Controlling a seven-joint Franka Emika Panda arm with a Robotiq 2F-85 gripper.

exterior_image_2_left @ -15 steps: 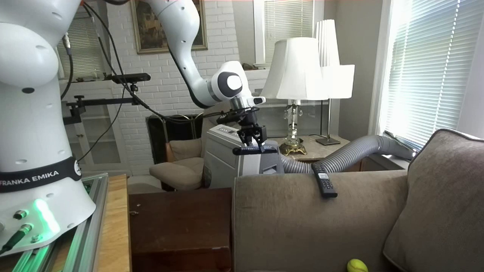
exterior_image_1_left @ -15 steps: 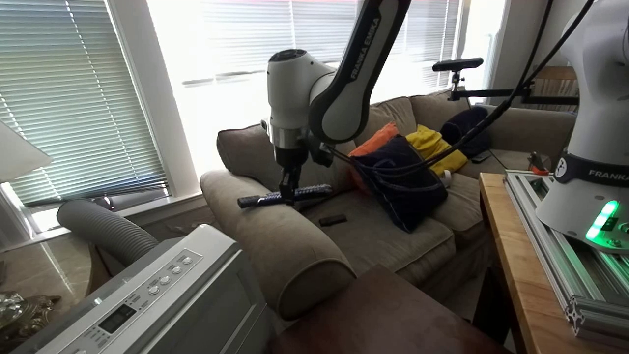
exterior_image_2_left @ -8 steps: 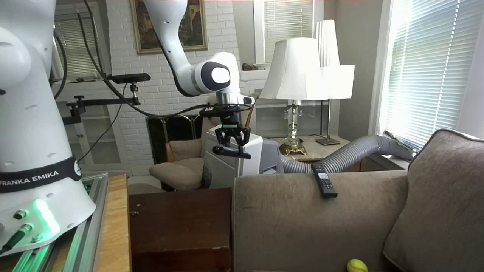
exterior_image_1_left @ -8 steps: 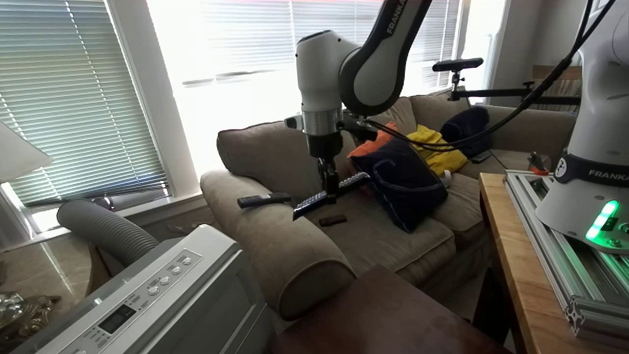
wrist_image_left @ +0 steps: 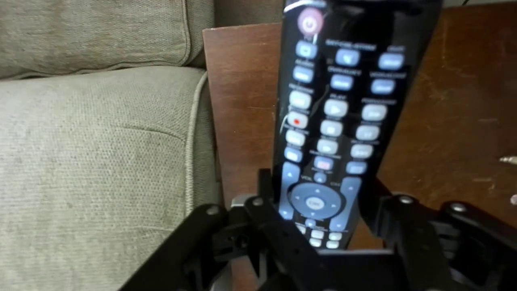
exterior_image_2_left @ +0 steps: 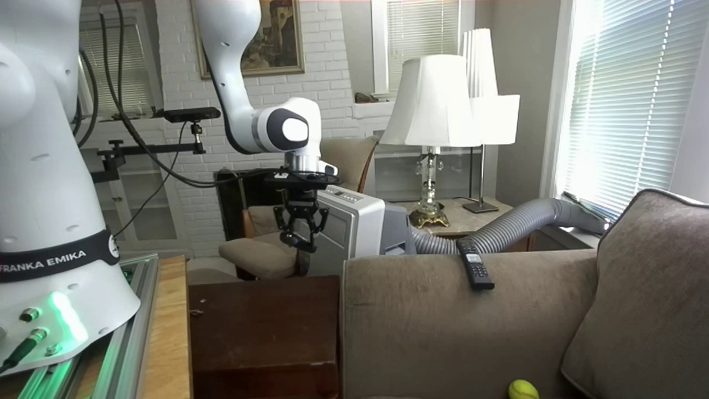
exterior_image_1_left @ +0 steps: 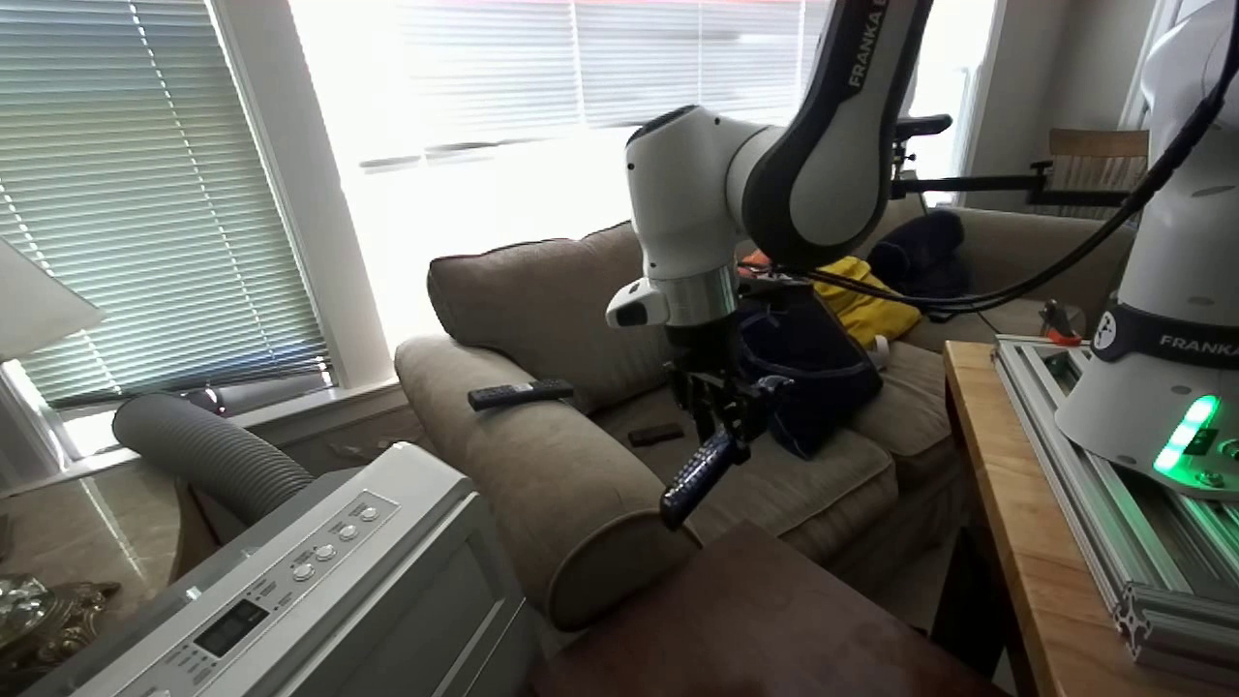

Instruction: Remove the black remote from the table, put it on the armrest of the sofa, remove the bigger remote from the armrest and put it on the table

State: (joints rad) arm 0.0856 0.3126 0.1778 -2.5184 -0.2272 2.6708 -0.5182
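Bigger remote [wrist_image_left: 335, 121]: smooth, highly glossy plastic. Gripper [wrist_image_left: 317, 192]: matt finish; fasteners [wrist_image_left: 406, 199] are probably metal, though close-range blur limits certainty. Table [exterior_image_2_left: 265, 327]: smooth wood, low sheen, lightly scuffed. Sofa [wrist_image_left: 93, 32]: coarse woven cloth, matt. Armrest [wrist_image_left: 101, 157]: matt cloth, visible weave. Workbench [exterior_image_1_left: 1031, 513]: smooth wood, visible grain. Rail [exterior_image_2_left: 128, 332]: bare metal, satin. Hose [exterior_image_2_left: 515, 227]: ribbed, matt, plastic in look. Wall [exterior_image_2_left: 327, 44]: painted brick, rough.

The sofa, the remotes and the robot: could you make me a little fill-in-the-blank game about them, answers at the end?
On the sofa, the black remote lies on the ____.
The jaws grip the bigger remote in mid-____.
Behind it in the wrist view is the brown wooden ____.
The light strip on the robot glows ____.
Missing words: armrest; air; table; green.
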